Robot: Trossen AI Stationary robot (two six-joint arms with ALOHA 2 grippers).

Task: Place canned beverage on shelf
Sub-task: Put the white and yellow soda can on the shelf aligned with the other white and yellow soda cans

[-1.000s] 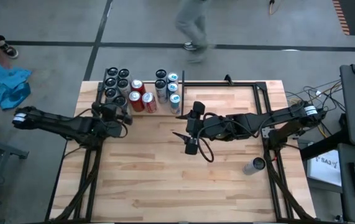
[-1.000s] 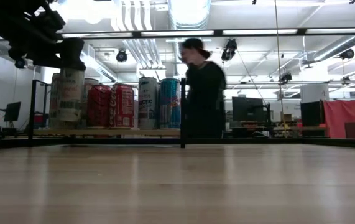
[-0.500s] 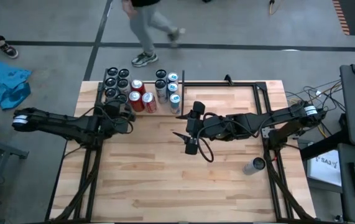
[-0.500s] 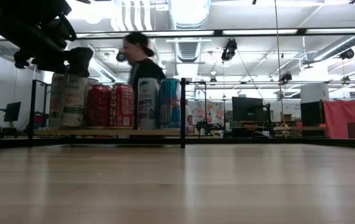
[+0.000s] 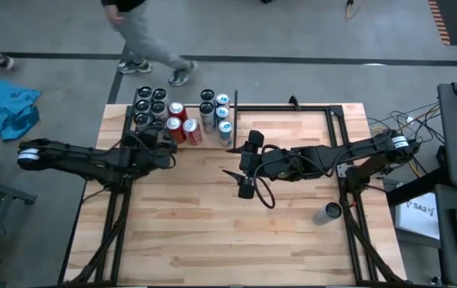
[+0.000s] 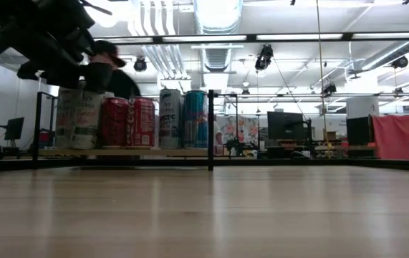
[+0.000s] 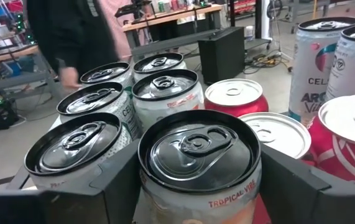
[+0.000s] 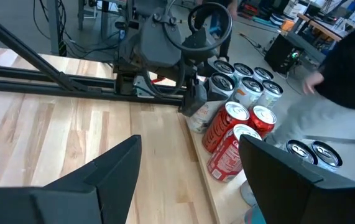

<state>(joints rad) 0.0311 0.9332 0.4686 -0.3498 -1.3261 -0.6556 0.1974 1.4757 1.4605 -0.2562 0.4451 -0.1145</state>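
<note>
Can [image 7: 199, 165] has come onto the shelf [image 6: 122, 152], at eleven o'clock on the table; left gripper [image 7: 196, 186] still clamps it. We judge release comes next. Right gripper [image 8: 183, 180] idles mid-table, jaws wide.

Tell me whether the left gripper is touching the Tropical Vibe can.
Touching: the left wrist view shows the left gripper pressed against both sides of the can.

Pale wood counter [image 5: 212, 208], smooth, faintly satin; cans [image 7: 199, 165] of glossy metal — dark lids sheened; shelf [image 6: 129, 152] looks plywood; the claw fingers [image 7: 295, 186] seem matt black plastic.
</note>
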